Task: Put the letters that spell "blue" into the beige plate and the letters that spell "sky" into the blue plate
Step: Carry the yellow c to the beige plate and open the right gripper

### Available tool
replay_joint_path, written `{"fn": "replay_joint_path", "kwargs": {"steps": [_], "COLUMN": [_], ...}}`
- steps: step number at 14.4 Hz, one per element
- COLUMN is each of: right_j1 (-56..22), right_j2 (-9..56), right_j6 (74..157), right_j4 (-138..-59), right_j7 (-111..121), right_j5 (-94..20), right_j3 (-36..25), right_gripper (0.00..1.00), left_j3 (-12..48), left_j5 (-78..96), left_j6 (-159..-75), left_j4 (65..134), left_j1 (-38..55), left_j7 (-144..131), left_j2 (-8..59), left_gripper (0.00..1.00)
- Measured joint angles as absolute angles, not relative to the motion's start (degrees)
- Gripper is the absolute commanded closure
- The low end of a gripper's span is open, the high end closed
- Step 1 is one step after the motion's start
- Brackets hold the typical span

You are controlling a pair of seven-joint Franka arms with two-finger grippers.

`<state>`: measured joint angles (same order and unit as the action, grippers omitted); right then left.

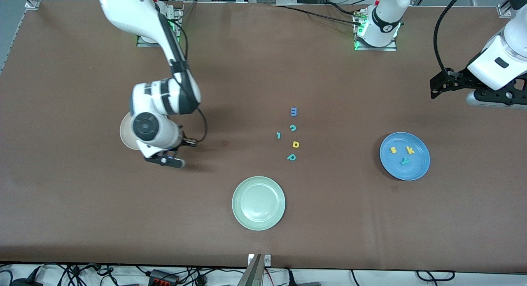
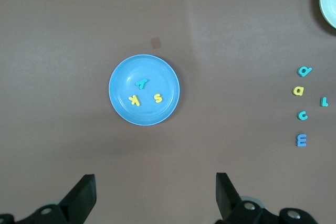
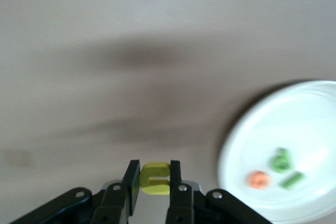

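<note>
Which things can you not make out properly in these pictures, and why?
- Beige plate: front view, mostly hidden under the right arm.
- Its letters: right wrist view, blurred.
- Right gripper: fingers cut by the edge, shut on the yellow letter.
- Left gripper: left wrist view, base cut off.

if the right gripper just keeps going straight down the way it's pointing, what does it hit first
Probably bare table, just beside the beige plate. The right gripper, shut on the yellow u, seems to point down next to the plate rather than over it, though depth is unclear.
</note>
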<state>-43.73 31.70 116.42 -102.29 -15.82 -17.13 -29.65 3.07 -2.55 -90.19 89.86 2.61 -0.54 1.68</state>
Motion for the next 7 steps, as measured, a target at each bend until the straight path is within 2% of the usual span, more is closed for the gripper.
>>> {"fn": "replay_joint_path", "kwargs": {"steps": [3,7], "right_j1": [-43.71,-42.29], "right_j2": [26.91,25.51], "right_j6": [116.43,117.76], "right_j4": [-111.01,-117.26], "right_j7": [-7.53,0.36], "right_j5": [-17.13,-17.13], "right_j3": [-34.18,-37.99], "right_gripper": [0.94,0.94], "left_j3": [3.15,3.07], "left_j5": [-2.55,-2.55], "left_j6": [-90.19,-90.18], "left_j4": [89.84,89.8], "left_j1": [2.62,2.45], "left_j7": [-0.41,-0.38], "left_j2": [1.68,1.68], "left_gripper": [0.0,0.0]}}
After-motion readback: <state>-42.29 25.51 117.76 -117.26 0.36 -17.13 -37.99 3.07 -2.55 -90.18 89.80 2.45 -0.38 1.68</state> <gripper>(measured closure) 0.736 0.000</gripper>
